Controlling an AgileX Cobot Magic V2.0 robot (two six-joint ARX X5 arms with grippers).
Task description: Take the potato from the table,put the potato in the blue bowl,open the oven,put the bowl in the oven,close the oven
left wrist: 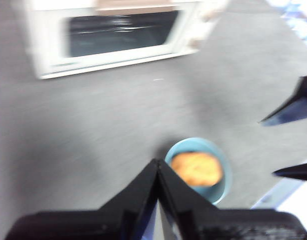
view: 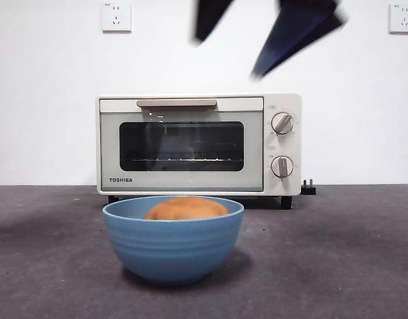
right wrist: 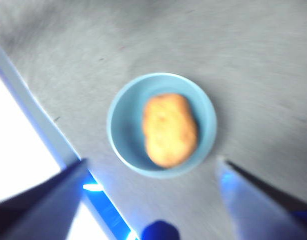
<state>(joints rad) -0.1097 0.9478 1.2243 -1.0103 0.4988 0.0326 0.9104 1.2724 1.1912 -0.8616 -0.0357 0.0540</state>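
Your broad dark grey matte worktop [view: 363,252] carries everything here. At its far side stands the cream-white Toshiba toaster oven [view: 199,143] with its dark glass door window shut, the beige bar handle [view: 177,103] along the top of the door and two round knobs [view: 282,123] stacked to one side. In front of the oven, well apart from it, sits the deep round matte blue bowl [view: 173,242] with faint horizontal ridges. The rounded orange-brown potato [view: 186,209] lies inside the bowl — its top shows just above the rim in the front view, and from above it fills much of the bowl's floor.

Your right claw [right wrist: 153,172] hangs high above the bowl with its two black jaws spread wide, gripping nothing (both are blurred). Your left claw [left wrist: 157,167] is also well above the worktop, near the bowl's side, jaws pressed together at the tips and empty — the right claw's tips show at the edge of its wrist view.
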